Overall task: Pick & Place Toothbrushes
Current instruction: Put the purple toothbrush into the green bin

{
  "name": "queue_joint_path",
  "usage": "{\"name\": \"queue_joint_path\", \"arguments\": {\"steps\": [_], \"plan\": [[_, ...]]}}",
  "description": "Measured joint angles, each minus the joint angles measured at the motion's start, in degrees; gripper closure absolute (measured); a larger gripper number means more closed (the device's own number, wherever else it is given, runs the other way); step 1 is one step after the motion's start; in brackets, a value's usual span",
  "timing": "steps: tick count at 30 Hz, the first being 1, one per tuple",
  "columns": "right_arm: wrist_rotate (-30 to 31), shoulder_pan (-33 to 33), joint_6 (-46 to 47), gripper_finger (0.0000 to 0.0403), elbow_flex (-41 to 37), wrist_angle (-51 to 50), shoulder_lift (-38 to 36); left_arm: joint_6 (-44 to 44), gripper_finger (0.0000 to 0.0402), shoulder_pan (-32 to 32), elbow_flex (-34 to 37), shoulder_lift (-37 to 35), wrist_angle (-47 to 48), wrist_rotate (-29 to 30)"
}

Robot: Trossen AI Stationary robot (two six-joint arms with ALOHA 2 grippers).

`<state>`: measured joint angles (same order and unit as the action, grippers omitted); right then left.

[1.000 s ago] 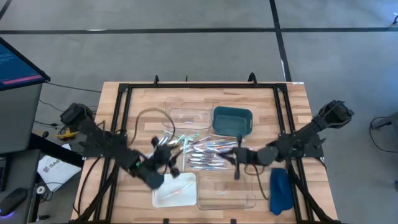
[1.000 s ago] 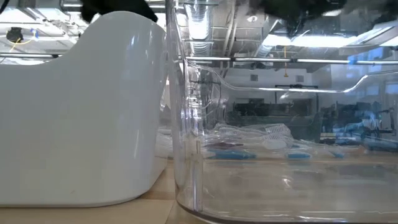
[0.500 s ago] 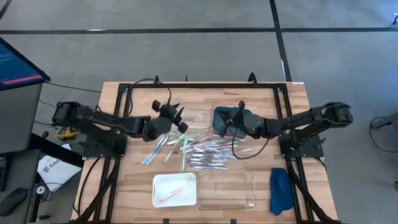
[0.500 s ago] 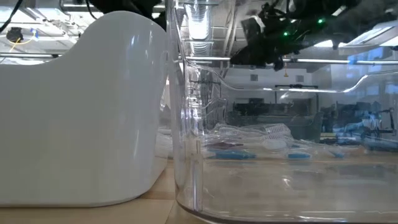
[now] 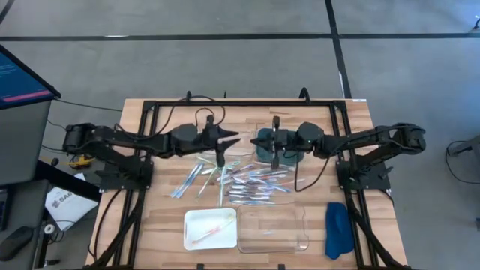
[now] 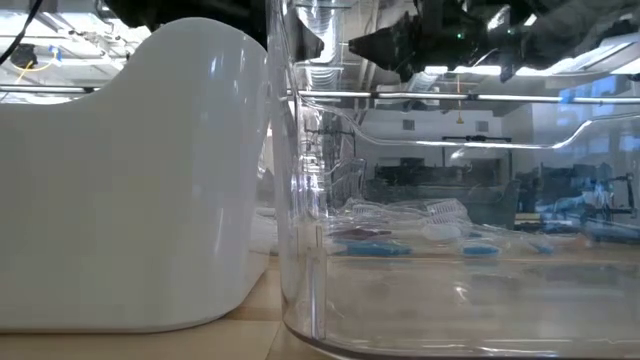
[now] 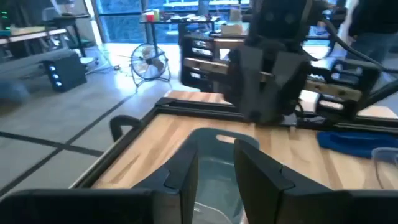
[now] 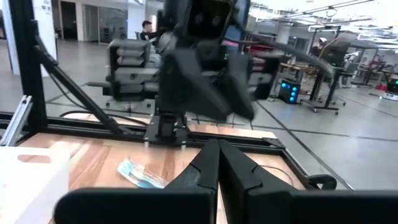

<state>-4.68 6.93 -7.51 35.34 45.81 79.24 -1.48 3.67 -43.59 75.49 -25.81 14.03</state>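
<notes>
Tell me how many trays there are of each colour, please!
Clear trays: 2
Teal tray: 1
White tray: 1
Total: 4 trays

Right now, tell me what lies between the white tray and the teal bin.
In the high view, scattered toothbrushes lie between the white tray and the teal bin.
</notes>
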Motion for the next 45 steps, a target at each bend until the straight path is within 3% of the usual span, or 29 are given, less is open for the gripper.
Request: {"name": "queue_joint_path", "arguments": {"steps": [27, 39, 45], "plan": [[-0.04, -0.12, -3.15, 0.0403, 0.04, -0.38, 0.0, -2.2, 0.0307, -0.65, 0.15, 0.41, 0.33, -0.05], [-0.02, -0.92, -2.96, 0.0403, 0.08, 3.73, -0.02, -3.83, 0.0307, 2.43, 0.26, 0.41, 0.03, -0.09], [-0.04, -3.1, 6.15, 0.0403, 0.1, 2.45, -0.02, -3.76, 0.0307, 2.43, 0.26, 0.41, 0.32, -0.11]]}}
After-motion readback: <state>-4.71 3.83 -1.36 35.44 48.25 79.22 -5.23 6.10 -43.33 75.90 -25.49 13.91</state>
